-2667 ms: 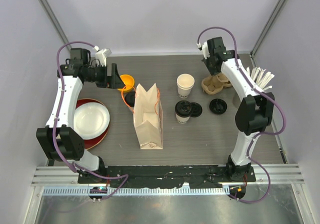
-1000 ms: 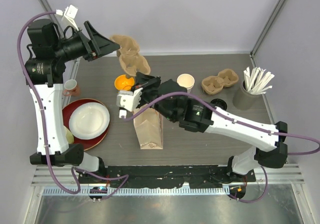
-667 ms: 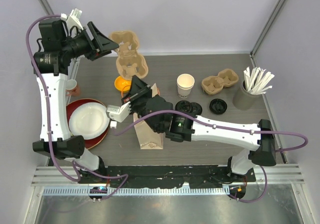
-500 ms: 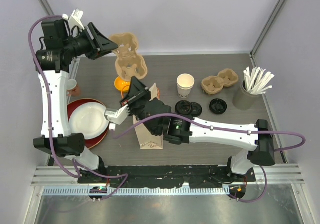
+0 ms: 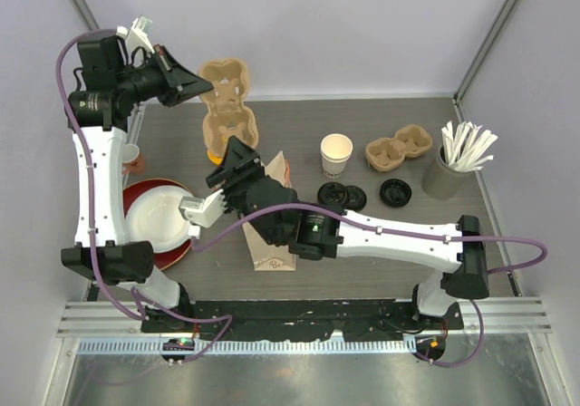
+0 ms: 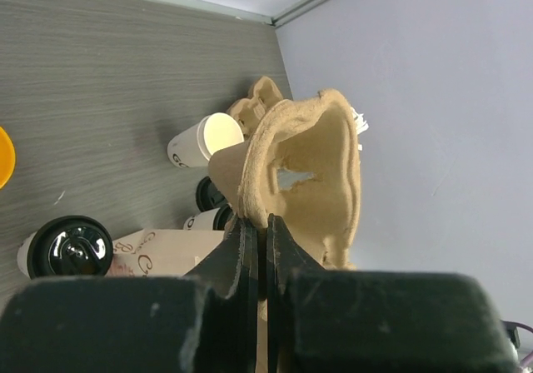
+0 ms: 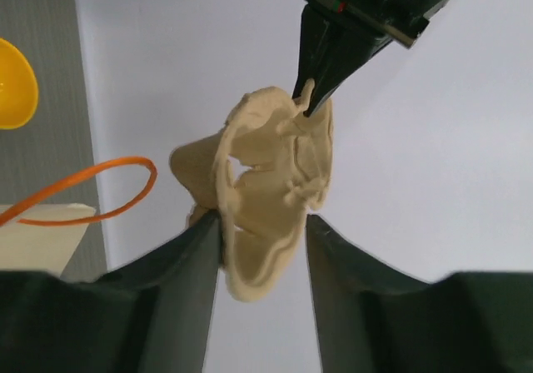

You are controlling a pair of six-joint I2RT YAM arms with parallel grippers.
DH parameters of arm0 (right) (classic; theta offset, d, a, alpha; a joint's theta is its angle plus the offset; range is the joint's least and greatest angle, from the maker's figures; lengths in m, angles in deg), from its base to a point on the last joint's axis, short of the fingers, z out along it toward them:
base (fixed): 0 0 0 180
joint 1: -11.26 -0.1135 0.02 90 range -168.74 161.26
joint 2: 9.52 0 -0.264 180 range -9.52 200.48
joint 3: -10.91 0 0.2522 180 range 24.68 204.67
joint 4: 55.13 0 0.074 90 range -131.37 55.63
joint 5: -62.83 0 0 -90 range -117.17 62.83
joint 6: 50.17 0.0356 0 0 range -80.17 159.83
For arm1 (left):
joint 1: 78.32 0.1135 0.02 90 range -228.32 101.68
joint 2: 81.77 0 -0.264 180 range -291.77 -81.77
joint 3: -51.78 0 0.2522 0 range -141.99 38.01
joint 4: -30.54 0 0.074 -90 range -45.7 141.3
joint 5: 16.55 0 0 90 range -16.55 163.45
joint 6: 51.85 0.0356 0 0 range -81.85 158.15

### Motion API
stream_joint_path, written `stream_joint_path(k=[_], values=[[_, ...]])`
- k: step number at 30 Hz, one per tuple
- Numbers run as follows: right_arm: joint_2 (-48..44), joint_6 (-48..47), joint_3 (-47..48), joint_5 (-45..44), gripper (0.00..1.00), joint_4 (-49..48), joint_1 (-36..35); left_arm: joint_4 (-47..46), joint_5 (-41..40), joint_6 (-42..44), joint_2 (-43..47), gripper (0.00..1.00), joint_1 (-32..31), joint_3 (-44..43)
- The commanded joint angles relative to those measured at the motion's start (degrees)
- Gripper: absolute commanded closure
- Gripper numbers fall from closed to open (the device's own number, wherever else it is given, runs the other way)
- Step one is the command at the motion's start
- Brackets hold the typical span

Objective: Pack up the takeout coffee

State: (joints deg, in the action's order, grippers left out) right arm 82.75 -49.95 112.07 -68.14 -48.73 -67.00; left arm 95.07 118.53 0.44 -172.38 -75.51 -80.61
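Above the back left of the table [image 5: 390, 254], in the overhead view, the left gripper [image 5: 207, 86] held a brown cardboard cup carrier [image 5: 228, 107] in the air by its upper edge. The right arm reached across the table, and the right gripper [image 5: 236, 152] sat at the carrier's lower end. A paper bag [image 5: 270, 254] stood under that arm, largely covered by it. The right-hand lidded cup [image 5: 332, 194] stood on the table just right of the bag. An uncapped white cup [image 5: 336, 155] was behind it, and a loose black lid [image 5: 396, 191] lay farther right. A second carrier [image 5: 399, 149] rested near the back right. The arm hid the other lidded cup in this view.

From the left wrist, the jaws were pressed almost together, pinching the carrier's thin rim. Below, the left-hand lidded cup [image 6: 71, 250] stood on the table just beside the bag's printed side. The uncapped cup showed beyond the bag.

From the right wrist, the right gripper's fingers [image 7: 196, 265] stood apart with the carrier's hanging end between them. One finger lay close against the cardboard and a gap showed at the other, so it gripped nothing. The left gripper's tips pinched the carrier's top. An orange bowl [image 7: 12, 86] and the bag's orange handle [image 7: 83, 191] showed at the left.
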Motion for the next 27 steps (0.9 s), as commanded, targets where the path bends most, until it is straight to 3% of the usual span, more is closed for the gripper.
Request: stream_joint_path(k=[1, 5, 6, 9, 11, 15, 18, 22, 27], values=[[-1.47, 15.74, 11.99, 6.4, 0.39, 17.61, 0.47, -1.46, 0.46, 1.32, 1.84, 1.0, 0.18, -1.6], [-5.34, 32.25, 23.58, 26.94, 0.21, 38.93, 2.4, 1.53, -4.2, 7.03, 2.54, 1.0, -0.26, -5.11], [-5.95, 34.47, 28.66, 35.44, 0.19, 41.0, 3.45, 2.92, -5.95, 8.08, 2.8, 1.0, -0.78, -5.47], [-5.35, 41.5, 34.92, 42.97, 0.23, 42.16, 7.68, 5.56, -7.63, 12.3, 4.12, 1.0, -2.45, -6.35], [-3.86, 43.01, 37.22, 41.25, 0.23, 42.59, 9.17, 7.15, -10.27, 15.63, 5.26, 1.0, -5.79, -7.05], [1.41, 45.21, 45.46, 36.4, 0.37, 47.51, 11.63, 9.88, -11.68, 17.94, 6.67, 1.0, -11.15, -7.76], [4.49, 45.13, 48.65, 33.77, 0.37, 51.64, 12.78, 11.11, -13.26, 18.73, 7.81, 1.0, -12.65, -7.58], [7.13, 45.21, 52.34, 35.86, 0.36, 57.53, 12.69, 11.11, -13.7, 18.55, 8.96, 1.0, -14.05, -7.06], [7.84, 45.31, 53.59, 38.42, 0.43, 61.23, 12.69, 10.06, -14.75, 18.29, 9.31, 1.0, -15.55, -9.33]])
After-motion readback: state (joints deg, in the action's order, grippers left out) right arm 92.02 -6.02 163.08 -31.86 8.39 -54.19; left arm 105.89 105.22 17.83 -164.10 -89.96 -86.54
